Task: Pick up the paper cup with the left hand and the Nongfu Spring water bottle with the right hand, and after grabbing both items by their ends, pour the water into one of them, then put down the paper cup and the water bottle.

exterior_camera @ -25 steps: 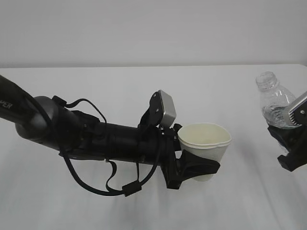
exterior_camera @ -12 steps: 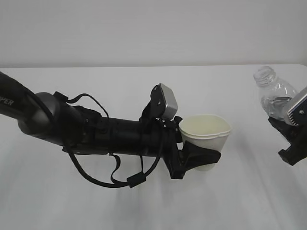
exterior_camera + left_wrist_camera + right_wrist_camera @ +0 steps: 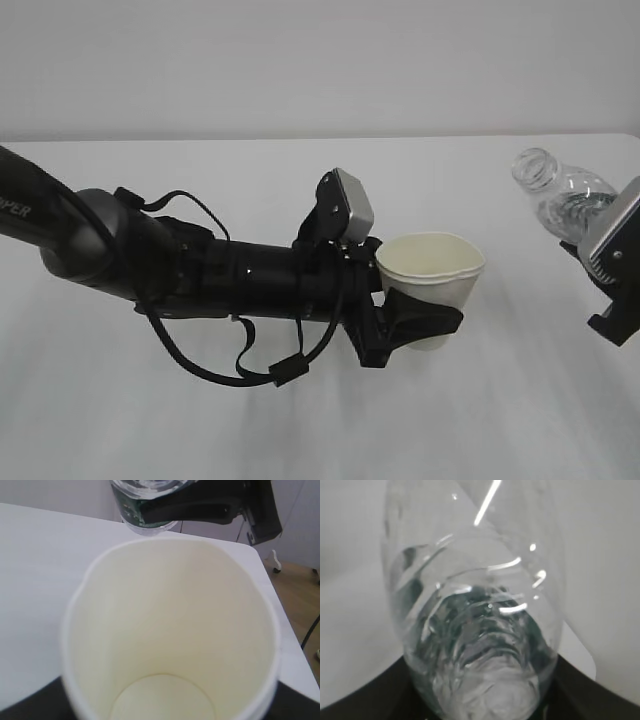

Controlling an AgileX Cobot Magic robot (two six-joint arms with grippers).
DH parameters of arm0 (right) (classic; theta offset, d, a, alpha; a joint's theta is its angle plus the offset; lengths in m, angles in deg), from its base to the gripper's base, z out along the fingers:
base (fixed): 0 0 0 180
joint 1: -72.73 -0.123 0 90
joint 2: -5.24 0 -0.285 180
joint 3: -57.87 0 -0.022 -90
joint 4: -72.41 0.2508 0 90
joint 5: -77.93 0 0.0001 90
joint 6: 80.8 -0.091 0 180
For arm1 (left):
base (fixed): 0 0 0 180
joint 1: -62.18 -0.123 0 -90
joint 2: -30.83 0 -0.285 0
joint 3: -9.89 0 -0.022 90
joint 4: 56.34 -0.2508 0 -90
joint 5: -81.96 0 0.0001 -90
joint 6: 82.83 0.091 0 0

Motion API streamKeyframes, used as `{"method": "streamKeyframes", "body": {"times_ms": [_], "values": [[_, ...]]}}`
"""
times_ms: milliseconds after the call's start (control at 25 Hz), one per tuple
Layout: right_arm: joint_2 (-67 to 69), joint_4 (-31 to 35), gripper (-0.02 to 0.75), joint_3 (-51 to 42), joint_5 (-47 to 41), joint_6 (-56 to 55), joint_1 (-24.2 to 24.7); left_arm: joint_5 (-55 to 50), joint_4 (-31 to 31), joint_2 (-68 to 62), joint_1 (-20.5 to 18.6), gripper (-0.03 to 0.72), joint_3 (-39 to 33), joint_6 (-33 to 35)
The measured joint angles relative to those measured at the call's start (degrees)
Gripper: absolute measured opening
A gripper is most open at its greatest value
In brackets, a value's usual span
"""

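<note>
At centre the left hand (image 3: 415,330) clamps the paper cup (image 3: 430,285), upright above the table (image 3: 300,430). At three o'clock the right hand (image 3: 610,265) grips the Nongfu Spring water bottle (image 3: 560,195), neck tilted toward ten o'clock.

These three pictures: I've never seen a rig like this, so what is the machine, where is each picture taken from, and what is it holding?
It is a robot with two black arms, each ending in a pincer. The wide picture is from a camera in front, looking down at a white table. The other two come from cameras on the wrists. The left pincer grips a paper cup, upright and seemingly empty in its wrist view. The right pincer, at the frame edge, holds a capless bottle, tilted toward the cup. Water is inside it.
</note>
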Motion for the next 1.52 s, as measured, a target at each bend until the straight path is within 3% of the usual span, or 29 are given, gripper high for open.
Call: {"method": "streamKeyframes", "body": {"times_ms": [360, 920, 1520], "values": [[0.00, 0.00, 0.407, 0.00, 0.07, 4.57, 0.00, 0.00, 0.43, 0.00, 2.26, 0.436, 0.13, 0.00], [0.00, 0.00, 0.407, 0.00, 0.40, 11.21, 0.00, -0.01, 1.97, -3.10, 2.31, 0.435, 3.28, 0.00], [0.00, 0.00, 0.407, 0.00, 0.49, 17.93, 0.00, 0.52, -0.69, -3.10, 2.31, 0.435, 3.61, -0.47]]}}
